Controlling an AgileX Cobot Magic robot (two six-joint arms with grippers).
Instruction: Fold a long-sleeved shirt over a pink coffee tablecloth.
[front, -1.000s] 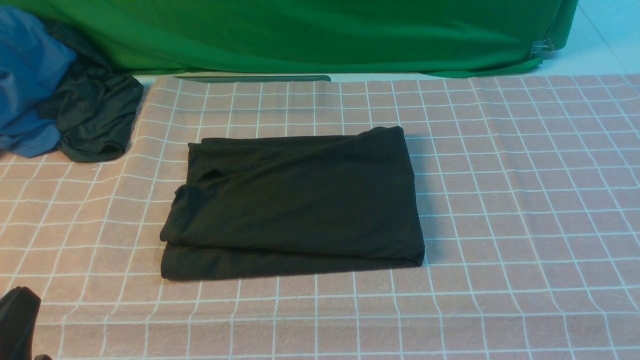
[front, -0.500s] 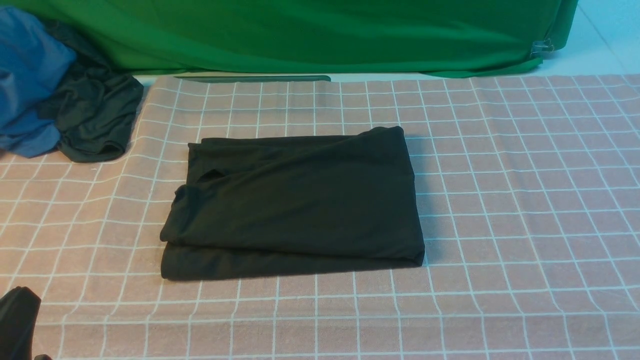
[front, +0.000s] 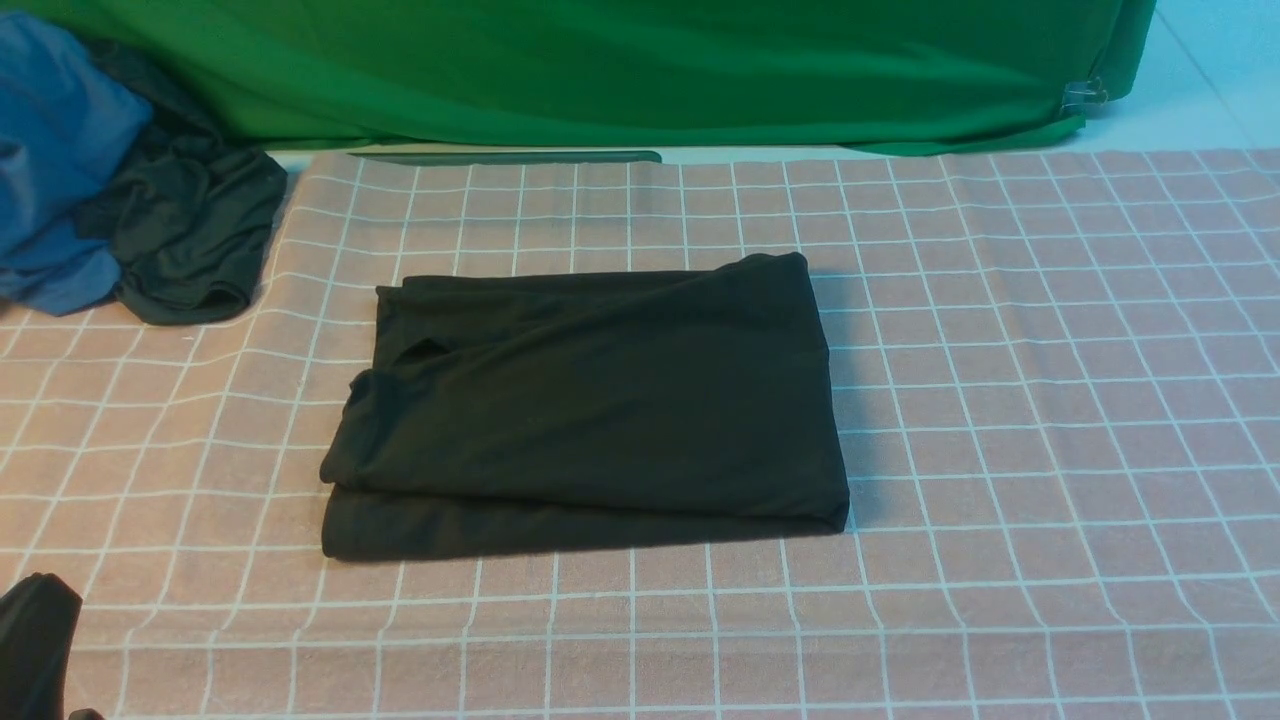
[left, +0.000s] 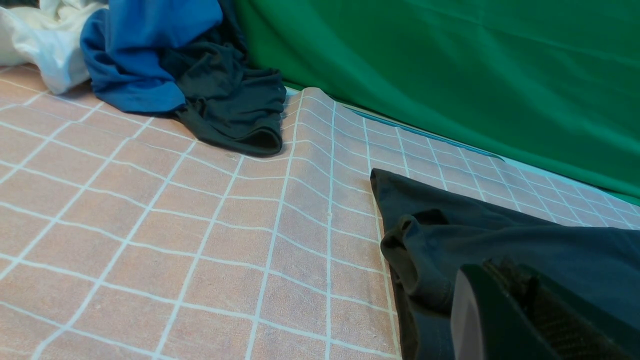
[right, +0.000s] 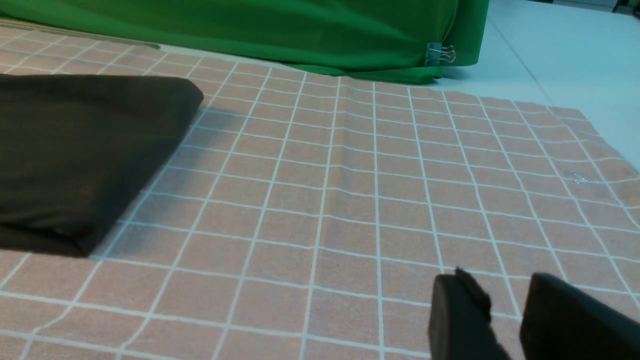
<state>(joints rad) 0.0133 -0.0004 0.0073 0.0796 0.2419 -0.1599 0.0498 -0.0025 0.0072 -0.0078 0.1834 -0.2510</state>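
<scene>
The long-sleeved shirt (front: 590, 400) lies folded into a black rectangle in the middle of the pink coffee tablecloth (front: 1000, 400); no print shows. My left gripper (front: 35, 640) sits at the near left corner, apart from the shirt. In the left wrist view its fingers (left: 500, 272) are pressed together with nothing between them, and the shirt's folded edge (left: 430, 235) lies beyond. My right gripper (right: 502, 287) hovers over bare tablecloth (right: 350, 200) with a gap between its fingers, to the right of the shirt (right: 85, 150). The right gripper is outside the front view.
A blue garment (front: 55, 150) and a smaller dark plain garment (front: 190, 240) are heaped at the far left, with a white cloth (left: 45, 40) beside them. Green fabric (front: 600, 70) hangs along the back, held by a binder clip (front: 1085, 95).
</scene>
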